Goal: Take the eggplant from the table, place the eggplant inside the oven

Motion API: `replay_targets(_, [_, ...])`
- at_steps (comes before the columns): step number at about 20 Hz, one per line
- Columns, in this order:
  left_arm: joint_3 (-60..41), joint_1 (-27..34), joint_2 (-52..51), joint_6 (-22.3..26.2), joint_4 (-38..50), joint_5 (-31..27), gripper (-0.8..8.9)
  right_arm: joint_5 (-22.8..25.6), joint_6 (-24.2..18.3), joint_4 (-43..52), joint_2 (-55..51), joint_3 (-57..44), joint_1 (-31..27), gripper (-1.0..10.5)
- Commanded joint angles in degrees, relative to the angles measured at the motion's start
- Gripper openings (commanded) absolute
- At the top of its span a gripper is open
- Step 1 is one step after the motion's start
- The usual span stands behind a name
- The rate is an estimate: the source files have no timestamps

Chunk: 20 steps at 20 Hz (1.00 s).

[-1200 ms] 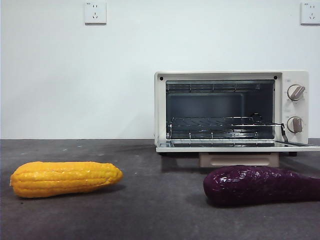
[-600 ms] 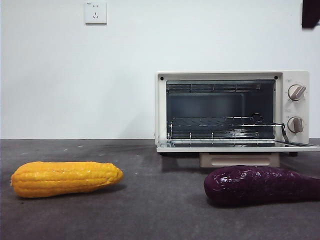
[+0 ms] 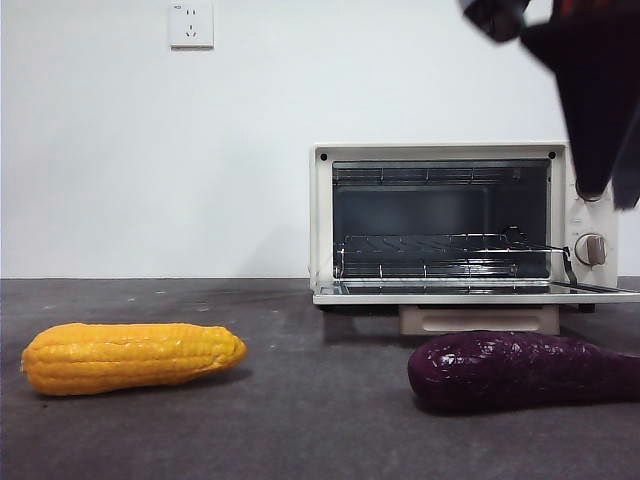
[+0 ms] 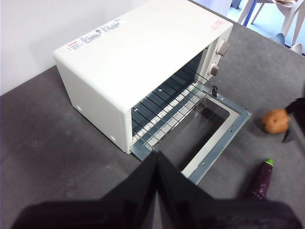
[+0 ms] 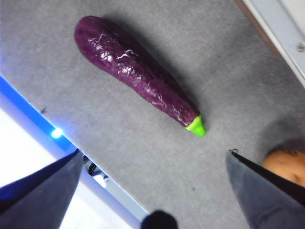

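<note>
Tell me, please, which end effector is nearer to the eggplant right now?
The right. The right end effector hangs open above the eggplant, which lies on the table. The left end effector is shut, farther off, near the oven.

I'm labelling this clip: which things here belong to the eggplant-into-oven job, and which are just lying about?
Part of the job:
- eggplant, lying on the table
- oven, door open, rack bare
- right hand, open above the eggplant

Just lying about:
- corn cob
- brown potato-like thing
- left hand, shut, waiting
</note>
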Motion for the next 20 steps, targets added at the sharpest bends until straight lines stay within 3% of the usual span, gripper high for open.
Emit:
replay_targets(1, [-0.46, 0.22, -0.50, 0.85, -0.39, 0.28, -0.06, -0.02, -0.66, 0.20, 3.15, 0.00, 0.07, 5.0])
replay_targets(6, [-0.46, 0.17, -0.74, 0.85, -0.98, 0.28, -0.06, -2.01, -0.59, 0.35, 8.66, -0.02, 1.40, 5.0])
replay_targets(14, [-0.46, 0.17, -0.74, 0.83, -1.70, 2.40, -0.06, -1.51, -2.12, 11.69, 12.76, -0.02, 12.07, 5.0])
replay_targets(20, [-0.46, 0.17, -0.74, 0.83, -3.13, 2.43, -0.06, 1.73, -2.12, 11.98, 18.56, -0.02, 12.41, 5.0])
